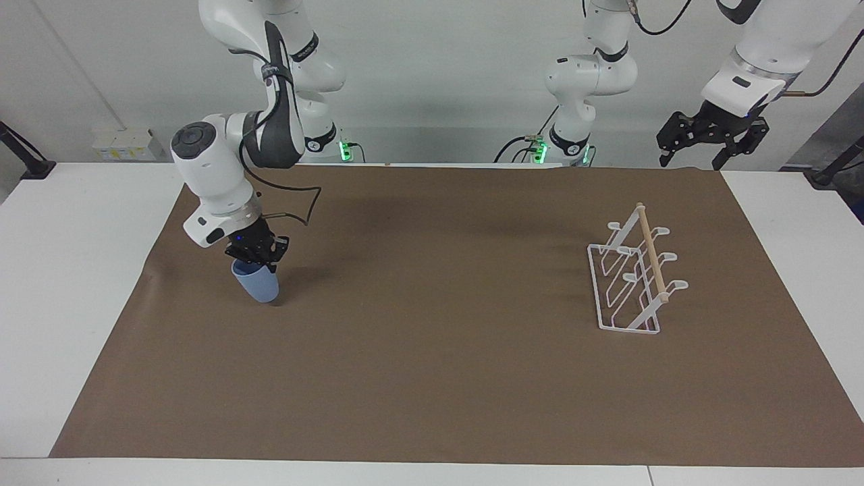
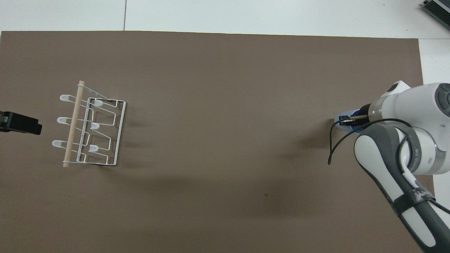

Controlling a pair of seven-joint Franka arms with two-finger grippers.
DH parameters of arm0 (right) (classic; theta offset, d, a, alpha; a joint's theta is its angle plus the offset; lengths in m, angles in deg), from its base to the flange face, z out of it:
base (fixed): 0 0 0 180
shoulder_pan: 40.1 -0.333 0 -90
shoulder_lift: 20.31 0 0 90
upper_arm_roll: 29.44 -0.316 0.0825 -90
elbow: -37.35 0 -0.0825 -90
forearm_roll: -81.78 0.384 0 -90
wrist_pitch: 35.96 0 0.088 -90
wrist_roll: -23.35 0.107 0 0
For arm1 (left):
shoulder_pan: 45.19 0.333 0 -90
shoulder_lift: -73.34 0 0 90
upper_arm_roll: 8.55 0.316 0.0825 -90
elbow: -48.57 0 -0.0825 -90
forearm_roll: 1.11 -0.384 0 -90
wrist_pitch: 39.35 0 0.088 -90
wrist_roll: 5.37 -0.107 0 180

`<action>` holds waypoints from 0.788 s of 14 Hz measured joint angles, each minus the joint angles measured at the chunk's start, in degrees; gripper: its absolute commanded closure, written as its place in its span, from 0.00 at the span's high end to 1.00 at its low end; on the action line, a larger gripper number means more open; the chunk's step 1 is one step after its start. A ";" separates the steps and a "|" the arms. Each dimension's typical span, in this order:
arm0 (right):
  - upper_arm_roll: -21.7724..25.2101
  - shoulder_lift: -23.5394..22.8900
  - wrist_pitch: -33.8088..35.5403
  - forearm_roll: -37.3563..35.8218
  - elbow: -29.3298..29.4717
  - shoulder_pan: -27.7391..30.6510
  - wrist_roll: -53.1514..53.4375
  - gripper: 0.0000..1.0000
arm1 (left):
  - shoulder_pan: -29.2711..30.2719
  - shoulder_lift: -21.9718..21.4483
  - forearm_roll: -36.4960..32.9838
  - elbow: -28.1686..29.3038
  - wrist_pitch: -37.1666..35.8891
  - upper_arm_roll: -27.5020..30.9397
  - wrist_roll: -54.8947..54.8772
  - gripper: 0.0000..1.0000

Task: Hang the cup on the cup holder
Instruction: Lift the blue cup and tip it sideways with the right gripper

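Note:
The light-blue cup (image 1: 257,285) hangs tilted from my right gripper (image 1: 254,260), which is shut on its rim over the mat at the right arm's end of the table. The cup's base is at or just above the mat. In the overhead view only an edge of the cup (image 2: 342,118) shows beside the right gripper (image 2: 351,121). The white wire cup holder (image 1: 631,287) with its wooden rod (image 1: 653,260) stands at the left arm's end; it also shows in the overhead view (image 2: 100,131). My left gripper (image 1: 705,145) waits open in the air past the holder, and its tip (image 2: 21,123) shows in the overhead view.
A brown mat (image 1: 432,378) covers most of the white table (image 1: 61,283). A black cable (image 1: 304,209) loops from the right wrist.

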 measured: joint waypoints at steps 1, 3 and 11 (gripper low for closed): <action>0.02 0.29 1.91 0.00 1.44 0.14 0.00 0.05 | 0.00 0.00 0.00 0.00 0.00 0.00 0.00 1.00; 0.04 1.12 5.22 0.00 3.74 0.45 -0.02 0.05 | 0.00 0.00 0.00 0.00 0.00 0.00 0.00 1.00; 0.51 5.71 17.53 0.00 9.90 1.14 -0.09 0.05 | 0.00 -0.01 0.00 0.00 0.05 -0.03 -0.01 1.00</action>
